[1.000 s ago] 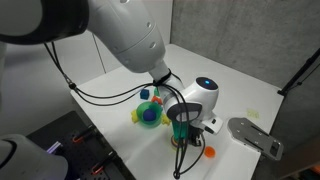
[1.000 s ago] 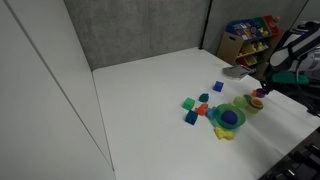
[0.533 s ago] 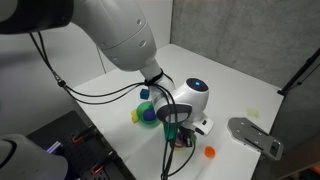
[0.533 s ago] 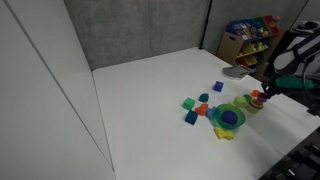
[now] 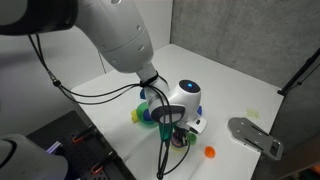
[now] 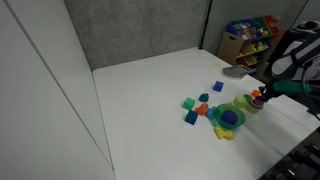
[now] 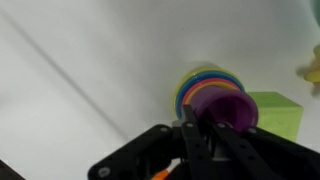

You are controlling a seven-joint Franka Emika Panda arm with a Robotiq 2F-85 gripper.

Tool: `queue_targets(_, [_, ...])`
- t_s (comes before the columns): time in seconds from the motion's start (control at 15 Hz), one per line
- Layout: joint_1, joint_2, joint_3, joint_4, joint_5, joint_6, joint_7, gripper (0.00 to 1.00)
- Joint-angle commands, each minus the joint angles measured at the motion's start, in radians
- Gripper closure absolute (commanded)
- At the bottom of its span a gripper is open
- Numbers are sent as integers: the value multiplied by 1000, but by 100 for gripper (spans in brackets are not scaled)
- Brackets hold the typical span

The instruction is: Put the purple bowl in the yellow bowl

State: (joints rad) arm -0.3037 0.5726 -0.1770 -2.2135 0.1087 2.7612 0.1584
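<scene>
In the wrist view my gripper (image 7: 200, 116) is shut on the near rim of the small purple bowl (image 7: 225, 104) and holds it tilted. Just beyond it lies the yellow bowl (image 7: 183, 88), with blue and orange rims nested inside it. The purple bowl overlaps the yellow bowl's near edge; I cannot tell whether they touch. In both exterior views the gripper (image 5: 176, 132) (image 6: 262, 95) hangs low beside the blue-green bowl (image 5: 147, 114) (image 6: 230, 118); the arm partly hides the yellow bowl in one of them.
A green block (image 7: 280, 112) lies right of the bowls. A tiny orange bowl (image 5: 209, 152) sits on the white table near a grey flat object (image 5: 255, 136). Coloured blocks (image 6: 191, 106) are scattered beyond the blue-green bowl. Shelves with toys (image 6: 248, 38) stand at the back.
The arm has shifted with the purple bowl towards the blue-green bowl and the yellow bowl. The orange bowl has stayed where it was.
</scene>
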Motion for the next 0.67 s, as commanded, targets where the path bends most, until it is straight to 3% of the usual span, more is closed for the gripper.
queue_targets(0.0, [4, 7, 3, -6, 21, 38, -33, 96])
queue_targets(0.27, [-3, 20, 5, 3, 23, 52, -38, 95])
queue_targets(0.33, [-8, 18, 9, 2, 26, 47, -41, 65])
queue_targets(0.4, [-11, 15, 11, 0, 27, 44, -44, 64])
queue_targets(0.6, [-20, -15, 21, -9, 29, 14, -63, 41])
